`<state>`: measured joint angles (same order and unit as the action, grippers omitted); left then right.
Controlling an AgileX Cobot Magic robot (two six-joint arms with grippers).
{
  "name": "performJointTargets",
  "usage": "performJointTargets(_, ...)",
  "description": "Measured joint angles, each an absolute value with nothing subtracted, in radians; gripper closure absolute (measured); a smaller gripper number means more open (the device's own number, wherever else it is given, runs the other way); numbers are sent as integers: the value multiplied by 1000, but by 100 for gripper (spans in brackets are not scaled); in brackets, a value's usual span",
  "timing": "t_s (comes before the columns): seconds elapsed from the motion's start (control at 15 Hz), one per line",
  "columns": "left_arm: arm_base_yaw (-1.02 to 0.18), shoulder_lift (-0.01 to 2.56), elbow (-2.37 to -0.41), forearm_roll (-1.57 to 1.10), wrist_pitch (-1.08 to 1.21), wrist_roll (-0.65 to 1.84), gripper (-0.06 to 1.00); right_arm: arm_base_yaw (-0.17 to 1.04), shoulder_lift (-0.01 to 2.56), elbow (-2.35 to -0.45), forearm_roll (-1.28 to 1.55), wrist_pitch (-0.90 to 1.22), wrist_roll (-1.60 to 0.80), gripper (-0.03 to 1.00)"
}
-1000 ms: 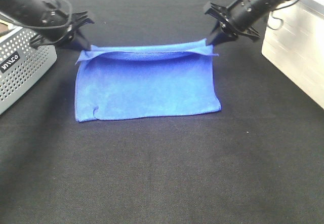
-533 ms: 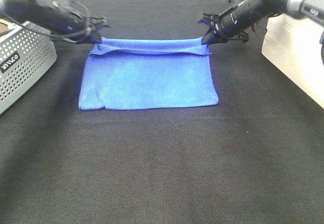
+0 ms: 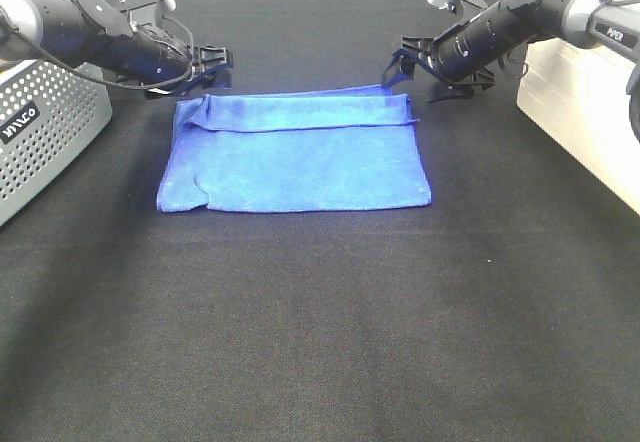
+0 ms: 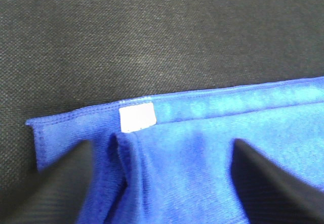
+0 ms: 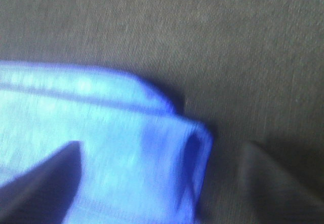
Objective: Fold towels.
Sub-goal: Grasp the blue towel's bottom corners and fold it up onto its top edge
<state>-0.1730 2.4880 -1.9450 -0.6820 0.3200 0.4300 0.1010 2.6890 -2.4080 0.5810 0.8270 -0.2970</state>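
Fingers (image 4: 61, 183) of left gripper (image 4: 163, 145) parted over towel (image 3: 300, 157); black tablecloth (image 3: 320, 342), grey basket (image 3: 50, 132).

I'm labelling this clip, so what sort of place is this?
Probably a robotics lab bench rather than a home: a black cloth-covered table, a left gripper and right gripper by one blue towel, and a grey perforated basket alongside.

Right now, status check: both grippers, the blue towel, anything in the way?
Left gripper open, right gripper open, at far corners. Royal-blue microfibre towel lies folded, ungripped. Grey perforated basket apart, left side.
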Motion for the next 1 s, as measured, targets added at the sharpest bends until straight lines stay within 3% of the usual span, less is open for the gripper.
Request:
performJointTargets(0.13,-173,2466,-1945,-660,385,430,17,101,2666,-2408,553,910,-297,12)
performJointTargets(0.33,-173,2445,-1947,-604,596,396,26,96,2636,-2410,542,1073,-243,11)
performJointTargets(0.67,-173,2407,-1914,-456,794,141,27,58,2607,-2401,541,1205,-221,11)
performJointTargets(1.0,-173,2176,-1501,-405,665,42,27,45,2431,-2070,547,1208,-253,12)
